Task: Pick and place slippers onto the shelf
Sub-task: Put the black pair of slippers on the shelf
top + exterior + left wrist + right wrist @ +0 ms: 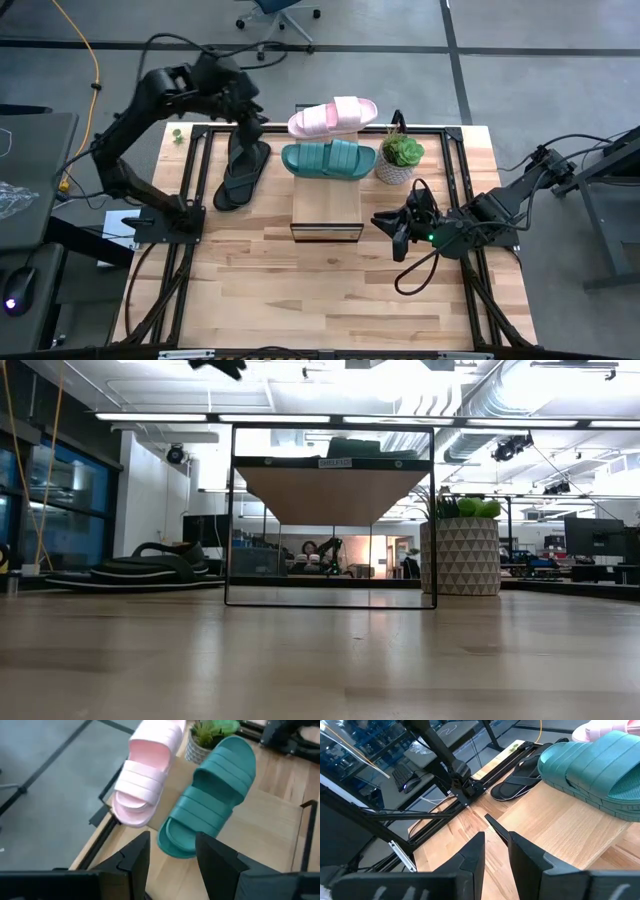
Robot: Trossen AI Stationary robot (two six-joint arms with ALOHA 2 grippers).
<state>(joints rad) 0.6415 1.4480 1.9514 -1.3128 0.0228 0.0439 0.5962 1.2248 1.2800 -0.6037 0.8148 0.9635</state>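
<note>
two slides [331, 137] on shelf [326, 210], flip-flop [241, 172] left

Pink slide [600, 730]: cut off by the right wrist picture's edge, only a corner visible.
Teal slide [358, 450]: low view shows just a sliver above the shelf [330, 488].
Potted plant [207, 735]: partly hidden behind the teal slide.

My table [300, 290] and its shelf [326, 205]
Pink slide [332, 116] and teal slide [329, 159] sit on my shelf; flip-flop [241, 173] and plant pot [397, 160] rest on the table.
</note>
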